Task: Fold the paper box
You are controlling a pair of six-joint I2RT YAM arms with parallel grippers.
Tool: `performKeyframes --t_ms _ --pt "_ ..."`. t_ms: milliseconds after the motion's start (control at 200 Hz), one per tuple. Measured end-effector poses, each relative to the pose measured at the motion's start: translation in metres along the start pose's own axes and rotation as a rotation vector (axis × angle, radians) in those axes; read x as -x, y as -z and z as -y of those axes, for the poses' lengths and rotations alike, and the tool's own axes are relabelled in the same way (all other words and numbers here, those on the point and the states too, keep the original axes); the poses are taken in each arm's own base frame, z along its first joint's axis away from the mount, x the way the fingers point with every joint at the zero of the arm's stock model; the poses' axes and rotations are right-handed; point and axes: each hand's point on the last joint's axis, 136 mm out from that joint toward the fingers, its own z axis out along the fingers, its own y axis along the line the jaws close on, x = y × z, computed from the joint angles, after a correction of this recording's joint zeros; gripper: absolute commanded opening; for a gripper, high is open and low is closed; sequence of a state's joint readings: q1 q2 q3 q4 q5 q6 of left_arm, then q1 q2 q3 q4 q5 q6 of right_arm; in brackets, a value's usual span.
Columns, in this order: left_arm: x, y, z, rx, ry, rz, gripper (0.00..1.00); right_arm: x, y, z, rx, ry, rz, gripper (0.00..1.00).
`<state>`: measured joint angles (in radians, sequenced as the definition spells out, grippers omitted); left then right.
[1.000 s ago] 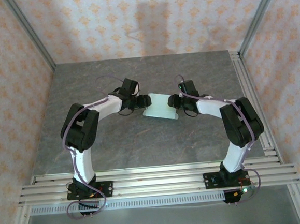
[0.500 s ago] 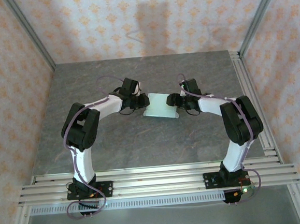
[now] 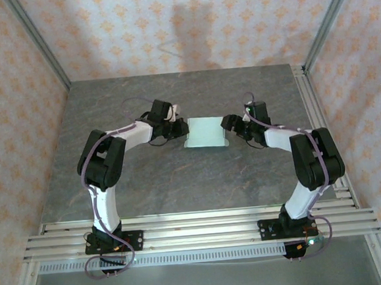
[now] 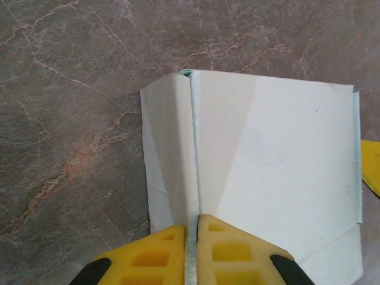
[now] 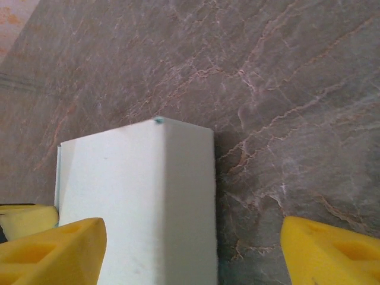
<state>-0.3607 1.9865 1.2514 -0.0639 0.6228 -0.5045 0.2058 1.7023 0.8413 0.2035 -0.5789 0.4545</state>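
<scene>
Since the earlier frame the right arm (image 3: 311,163) has been drawn back to the right, the right fingers (image 3: 230,122) have been pulled off the right edge of the paper box (image 3: 205,132) and spread apart, and the left fingers (image 3: 178,127) have been closed on the box's left edge. The box itself has been shifted slightly farther away and squared up.

At the near edge, both arm bases are seen bolted to the rail, with the grey marbled tabletop (image 3: 180,183) stretching beyond them. Toward the middle of the tabletop the pale mint box is found lying flat between the two sets of fingers.

In the left wrist view the yellow fingertips (image 4: 208,237) are pressed together on a raised fold of the card (image 4: 273,160), which is pinched between them.

In the right wrist view the fingertips (image 5: 59,246) are held wide apart, with the box's folded end (image 5: 136,196) lying between them and nothing gripped.
</scene>
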Motion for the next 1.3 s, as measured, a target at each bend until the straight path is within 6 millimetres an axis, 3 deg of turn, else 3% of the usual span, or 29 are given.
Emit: performKeyframes --t_ms 305,481,716,836,951,1056,1141,1296 --pt "0.005 0.001 -0.006 -0.088 0.021 -0.007 0.08 -0.004 -0.005 -0.026 0.164 -0.059 -0.049 0.78" --pt "0.005 -0.001 -0.006 -0.108 0.022 -0.012 0.07 -0.005 -0.014 -0.041 0.285 -0.127 -0.082 0.69" --pt "0.005 -0.001 -0.007 -0.108 0.021 -0.012 0.11 -0.001 -0.011 -0.054 0.359 -0.167 -0.083 0.54" --pt "0.005 -0.001 -0.009 -0.105 0.02 -0.009 0.23 -0.001 -0.011 -0.055 0.358 -0.186 -0.084 0.45" --pt "0.002 -0.002 -0.015 -0.084 0.016 -0.001 0.53 0.0 -0.011 -0.052 0.351 -0.192 -0.084 0.45" --pt "-0.004 0.003 -0.024 -0.05 0.015 0.016 0.68 -0.001 -0.011 -0.052 0.349 -0.195 -0.085 0.45" --pt "-0.005 0.015 -0.023 -0.027 -0.008 0.054 0.99 -0.001 -0.011 -0.051 0.343 -0.204 -0.087 0.45" --pt "0.007 0.046 -0.009 0.023 -0.137 0.167 1.0 0.005 -0.003 -0.054 0.341 -0.215 -0.069 0.45"
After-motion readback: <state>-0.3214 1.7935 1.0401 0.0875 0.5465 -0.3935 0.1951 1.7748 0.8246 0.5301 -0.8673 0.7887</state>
